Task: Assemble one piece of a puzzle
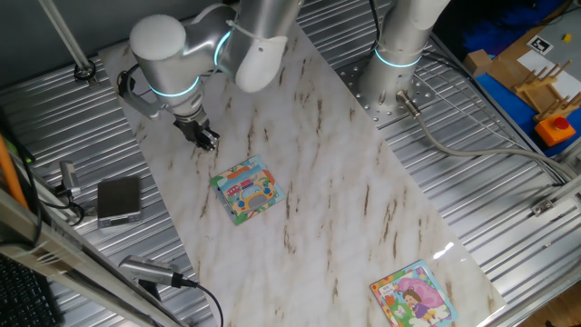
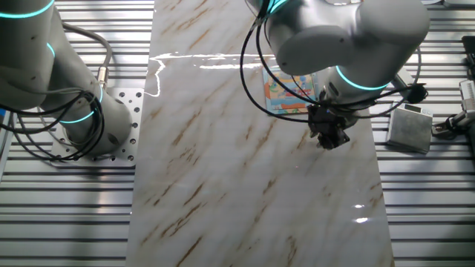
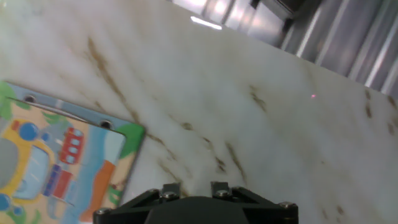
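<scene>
The puzzle [image 1: 247, 189] is a small square board with a teal, green and orange border, and it lies flat on the marble table. It also shows in the other fixed view [image 2: 286, 90], partly behind the arm, and at the lower left of the hand view [image 3: 56, 162]. My gripper [image 1: 205, 137] hangs low over bare marble just beyond the puzzle's far-left corner, and it shows in the other fixed view [image 2: 331, 136] too. In the hand view only the gripper [image 3: 194, 186] base and two finger stubs show. The piece lies on the puzzle board. I cannot tell how the jaws stand.
A second square puzzle with a pink-dressed girl [image 1: 413, 295] lies at the near right corner of the marble table [image 1: 345, 182]. A grey box [image 1: 120, 200] sits on the ribbed metal left of the table. A second arm's base [image 1: 399, 54] stands at the far side.
</scene>
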Available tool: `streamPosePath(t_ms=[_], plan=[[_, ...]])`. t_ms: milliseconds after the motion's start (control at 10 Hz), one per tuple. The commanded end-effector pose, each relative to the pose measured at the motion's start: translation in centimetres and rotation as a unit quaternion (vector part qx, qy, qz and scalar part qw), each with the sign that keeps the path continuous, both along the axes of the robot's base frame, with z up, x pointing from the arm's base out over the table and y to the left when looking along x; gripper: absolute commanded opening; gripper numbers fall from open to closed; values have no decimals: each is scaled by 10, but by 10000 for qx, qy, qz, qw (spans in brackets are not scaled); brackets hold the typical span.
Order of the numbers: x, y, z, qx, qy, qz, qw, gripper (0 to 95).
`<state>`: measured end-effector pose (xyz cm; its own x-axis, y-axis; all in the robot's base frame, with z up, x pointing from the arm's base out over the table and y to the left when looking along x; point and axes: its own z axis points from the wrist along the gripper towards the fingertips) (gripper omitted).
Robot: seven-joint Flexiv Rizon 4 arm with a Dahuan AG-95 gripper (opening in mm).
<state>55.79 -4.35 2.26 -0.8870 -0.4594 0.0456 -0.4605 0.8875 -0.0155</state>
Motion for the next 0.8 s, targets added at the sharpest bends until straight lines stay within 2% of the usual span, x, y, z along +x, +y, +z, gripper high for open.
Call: streamPosePath(t_ms=[100,300,500,600,800], plan=[[0,4,-1,209,72,155,9996,570],[0,4,-1,248,70,95,9996,570],[0,4,-1,55,105,-137,9998,570],[0,4,-1,40,102,-183,9998,380],[5,-12,5,-23,93,-401,9991,380]])
